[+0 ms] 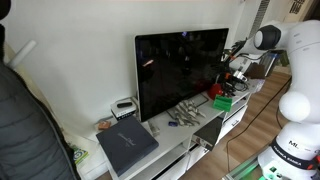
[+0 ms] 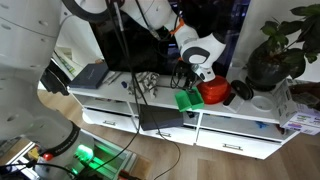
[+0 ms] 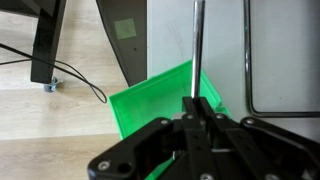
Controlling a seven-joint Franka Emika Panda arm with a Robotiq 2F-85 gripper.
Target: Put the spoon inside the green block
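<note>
White seven-joint Franka arm (image 1: pixel 290 40), entering an exterior view from 3 o'clock, forearm reaching toward 9 o'clock, white wrist (image 2: pixel 203 50) angled downward, black Robotiq gripper (image 3: pixel 197 104) entering wrist view from 6 o'clock, fingers pressed together on thin silver spoon handle (image 3: pixel 197 45).

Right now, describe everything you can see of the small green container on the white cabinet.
The small bright green box-shaped container looks like plastic. The wrist view shows thin walls around an open hollow. It sits near the front edge of the white low cabinet, close beside a red object. The thin metal spoon, clamped in the jaws, stands directly over it; whether they touch cannot be told.
</note>
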